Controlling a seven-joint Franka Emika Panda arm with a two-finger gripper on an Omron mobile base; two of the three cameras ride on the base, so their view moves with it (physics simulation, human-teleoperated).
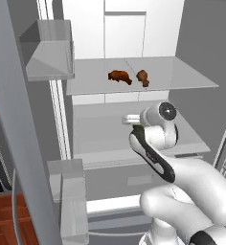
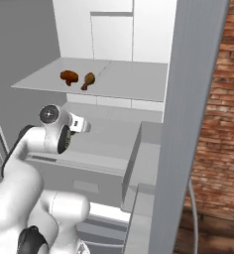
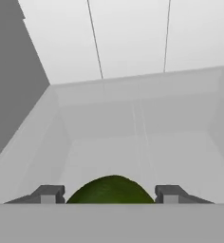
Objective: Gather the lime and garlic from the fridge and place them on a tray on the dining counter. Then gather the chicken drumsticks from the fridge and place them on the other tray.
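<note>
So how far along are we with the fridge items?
Done: the fridge is open. In hand: the gripper brackets the lime; whether its fingers touch it can't be told. Left: carry it to a tray, then move both chicken drumsticks, which lie on the upper shelf.

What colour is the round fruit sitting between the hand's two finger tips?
Dark green: it is the lime, seen best in the hand view.

White arm reaching forward, elbow bent, tool level, fingers spread wide apart
</note>
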